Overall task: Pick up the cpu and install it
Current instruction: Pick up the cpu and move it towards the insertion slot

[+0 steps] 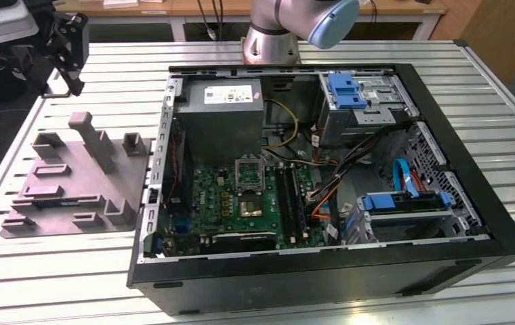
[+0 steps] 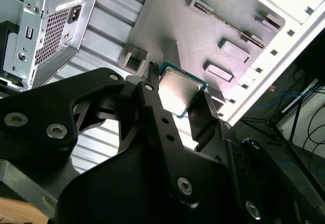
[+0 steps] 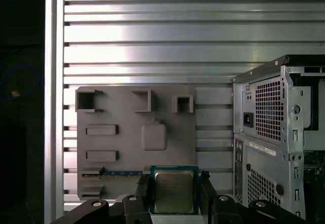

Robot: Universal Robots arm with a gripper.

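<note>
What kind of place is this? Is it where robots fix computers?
Probably a robot lab or workshop. A robot arm stands by an open computer case on a slatted metal table, and its gripper holds the cpu near a grey tray.

In the exterior view, the tray point(image 1: 63, 203) is set on the table point(image 1: 59, 271) at nine o'clock from the case point(image 1: 330, 274). Inside it, the power supply point(image 1: 221, 118) is placed at twelve o'clock from the motherboard point(image 1: 225, 203). The cpu point(image 3: 173, 192) is held in the gripper point(image 3: 175, 184).
</note>
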